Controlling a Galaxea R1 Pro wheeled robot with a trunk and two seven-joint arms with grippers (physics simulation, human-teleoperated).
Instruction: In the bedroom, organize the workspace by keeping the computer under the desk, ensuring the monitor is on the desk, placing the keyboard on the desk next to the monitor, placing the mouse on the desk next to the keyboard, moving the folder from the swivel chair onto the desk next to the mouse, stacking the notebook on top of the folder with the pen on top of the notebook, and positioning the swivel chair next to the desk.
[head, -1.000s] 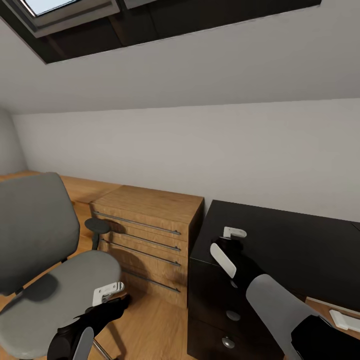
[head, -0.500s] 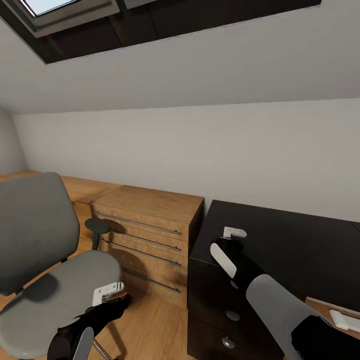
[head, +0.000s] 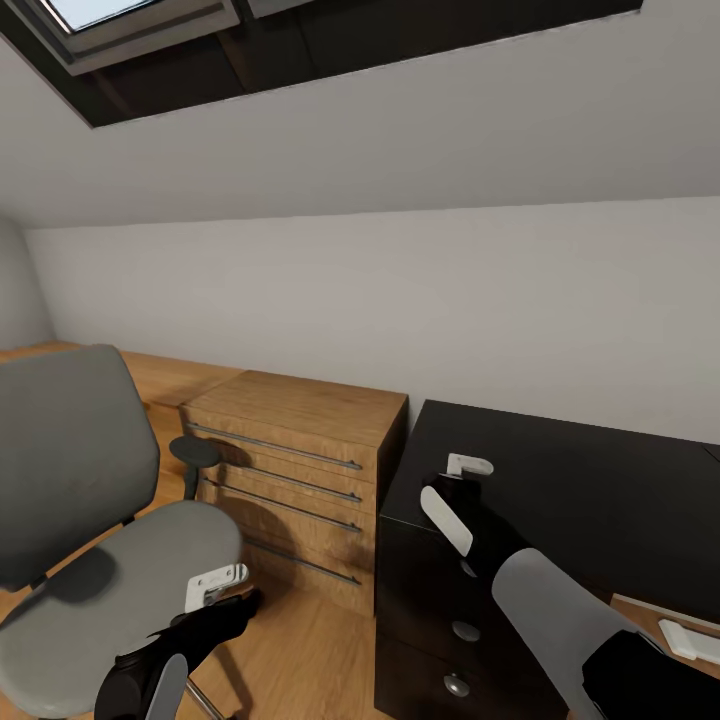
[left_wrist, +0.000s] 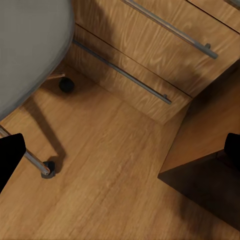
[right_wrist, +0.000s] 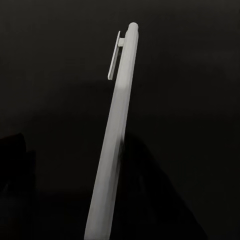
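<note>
The right gripper (head: 462, 490), white-shelled over black joints, hangs above the matte black top of the drawer unit (head: 560, 490); its jaws appear open on either side of the pen (right_wrist: 114, 145), a slim pale cylinder with a flat clip near one end, seen along its length against flat black in the right wrist view. The left gripper (head: 215, 585) sits low beside the front edge of the swivel chair (head: 110, 560), and I cannot tell how its jaws stand. The chair's seat and tall back are smooth grey upholstery, with a round black armrest pad (its chrome legs and black casters (left_wrist: 48, 167) show in the left wrist view). Between chair and black unit stands a grained light-wood chest (head: 300, 470) with long metal bar handles, on plank flooring (left_wrist: 110, 185).
</note>
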